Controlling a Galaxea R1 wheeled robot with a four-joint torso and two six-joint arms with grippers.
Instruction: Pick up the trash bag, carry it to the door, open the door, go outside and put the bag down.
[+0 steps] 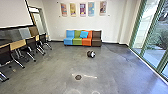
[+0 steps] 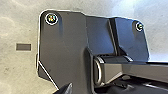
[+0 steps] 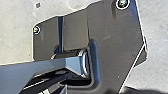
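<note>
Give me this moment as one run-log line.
indoors | dark-and-white object on floor ahead, identity unclear | multicolored sofa beyond, blue cushion on it | glazing right

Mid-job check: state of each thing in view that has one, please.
Sofa: sections side by side
Blue cushion: leaning on the sofa's backrest
Dark-and-white object: on the floor before the sofa; identity unclear
Chairs: upright beside the table
Wall pictures: hung in a row
Back-left door: open or shut, cannot tell
</note>
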